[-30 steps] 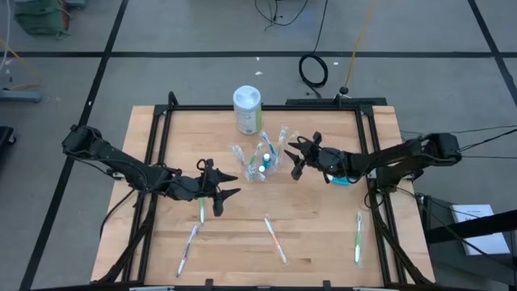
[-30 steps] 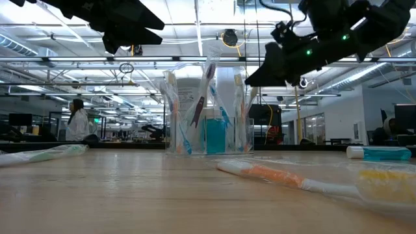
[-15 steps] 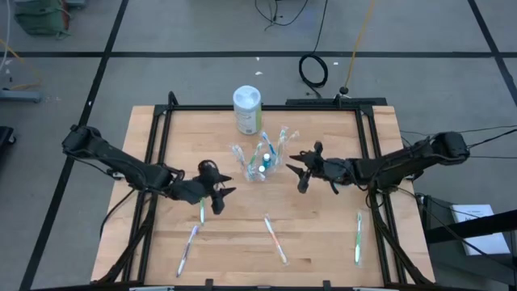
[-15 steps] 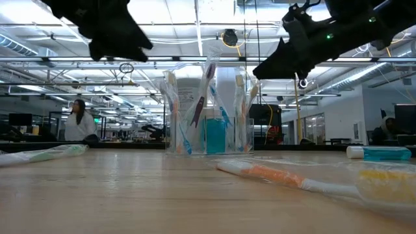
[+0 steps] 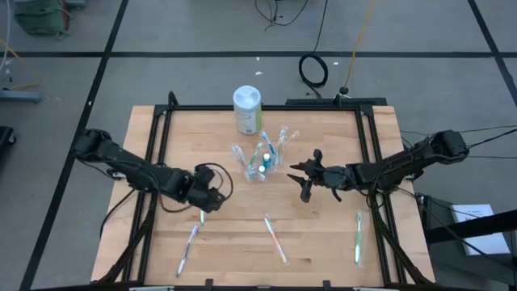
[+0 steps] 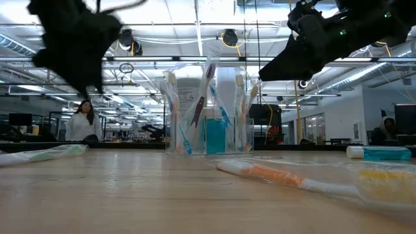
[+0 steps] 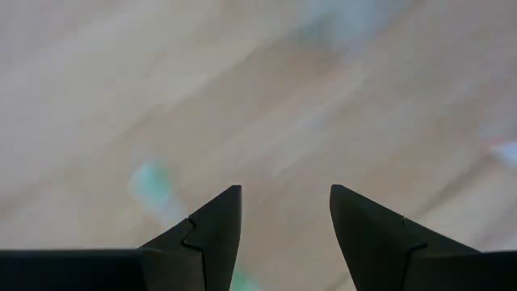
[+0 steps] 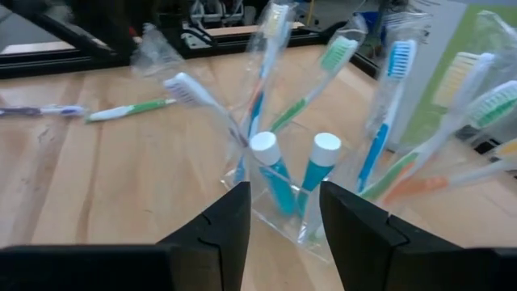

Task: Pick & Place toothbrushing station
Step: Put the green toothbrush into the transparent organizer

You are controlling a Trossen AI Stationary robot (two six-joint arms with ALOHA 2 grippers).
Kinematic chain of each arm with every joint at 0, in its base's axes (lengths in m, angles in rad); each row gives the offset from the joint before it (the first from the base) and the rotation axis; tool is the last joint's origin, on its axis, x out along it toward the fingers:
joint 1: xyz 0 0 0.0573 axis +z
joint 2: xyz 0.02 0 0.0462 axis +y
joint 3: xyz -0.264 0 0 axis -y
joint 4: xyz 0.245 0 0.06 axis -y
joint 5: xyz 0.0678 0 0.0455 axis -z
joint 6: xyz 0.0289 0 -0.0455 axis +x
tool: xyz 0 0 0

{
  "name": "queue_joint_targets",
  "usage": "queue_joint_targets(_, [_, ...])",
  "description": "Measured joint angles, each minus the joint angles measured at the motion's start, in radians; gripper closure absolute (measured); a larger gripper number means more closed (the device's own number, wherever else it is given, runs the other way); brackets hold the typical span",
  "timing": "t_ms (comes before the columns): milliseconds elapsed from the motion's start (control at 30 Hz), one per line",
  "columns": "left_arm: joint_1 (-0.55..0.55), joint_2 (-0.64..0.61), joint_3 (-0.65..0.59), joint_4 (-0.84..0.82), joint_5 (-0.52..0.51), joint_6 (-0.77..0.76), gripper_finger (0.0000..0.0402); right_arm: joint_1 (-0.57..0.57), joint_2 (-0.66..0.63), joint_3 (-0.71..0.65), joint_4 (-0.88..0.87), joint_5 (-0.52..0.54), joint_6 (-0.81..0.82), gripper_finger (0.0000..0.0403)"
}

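My left gripper (image 7: 281,218), dark fingers spread apart and empty, points down over a green-handled toothbrush (image 5: 201,212) on the pale wood-grain table (image 5: 323,234). My right gripper (image 8: 283,214), parted and empty, hovers just beside the clear plastic cup (image 5: 259,162) of wrapped brushes and teal toothpaste tubes (image 8: 279,179). An office lies beyond.

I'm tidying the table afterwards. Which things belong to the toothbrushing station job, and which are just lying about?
Job:
clear cup
toothbrushes in the cup
toothpaste tubes
loose toothbrushes

Lying about:
white canister
cable coil on the floor
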Motion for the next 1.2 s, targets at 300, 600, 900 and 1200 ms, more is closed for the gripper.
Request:
queue_joint_targets(300, [0.006,0.104,-0.027,-0.226,0.132,-0.332,0.0206,0.046,0.000,0.000,-0.002,0.000,0.000,0.0264])
queue_joint_targets(600, [0.048,0.172,-0.081,-0.065,0.193,-0.345,0.0206,0.051,0.000,0.000,-0.003,0.001,0.029,0.0264])
queue_joint_targets(900, [0.089,0.177,-0.208,0.059,0.263,-0.326,0.0206,0.050,0.000,0.001,-0.005,0.000,0.029,0.0264])
queue_joint_targets(1200, [0.089,0.184,-0.169,0.054,0.225,-0.261,0.0206,0.050,0.000,0.001,-0.005,0.000,0.026,0.0264])
